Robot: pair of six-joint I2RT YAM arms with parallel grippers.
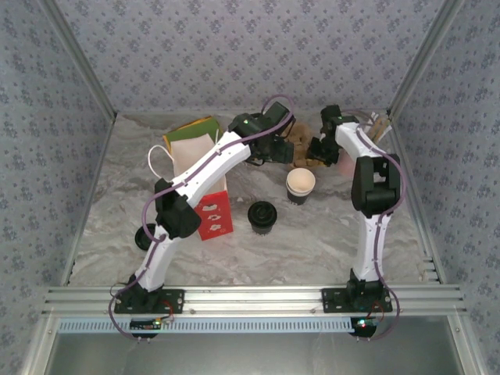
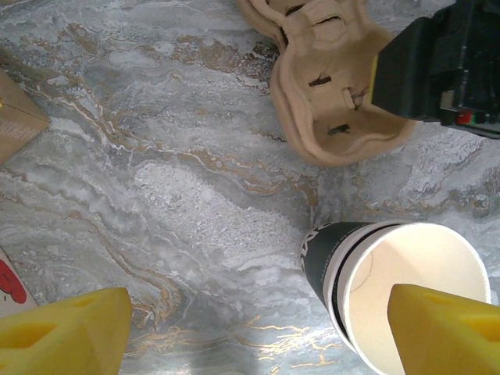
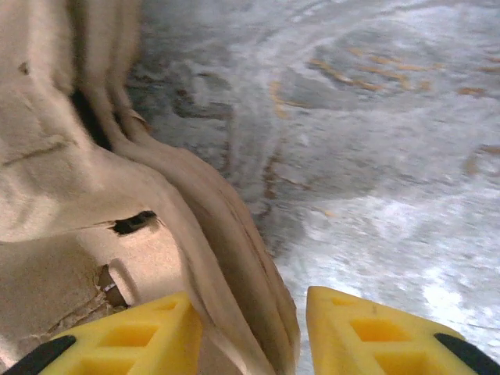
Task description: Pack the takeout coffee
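Note:
The takeout coffee [image 1: 301, 186] is a short open cup with a white rim and dark sleeve, upright mid-table, and its inside looks empty. In the left wrist view the takeout coffee [image 2: 391, 281] sits at the lower right. My left gripper [image 2: 262, 336] is open, one yellow fingertip [image 2: 449, 332] over the cup's mouth and the other over bare table. In the top view the left gripper [image 1: 273, 148] hangs behind the cup. My right gripper [image 3: 250, 328] is opening at the wall of a tan cardboard cup carrier [image 3: 86, 180]. The right gripper [image 1: 319, 152] is at the carrier [image 1: 301, 141].
A tall red-and-white paper bag [image 1: 212, 209] stands left of centre under the left arm. A dark round cup or lid [image 1: 262, 216] sits in front of the coffee, another dark round thing [image 1: 144, 234] by the left arm. A pink cup [image 1: 344, 162] stands behind the right arm.

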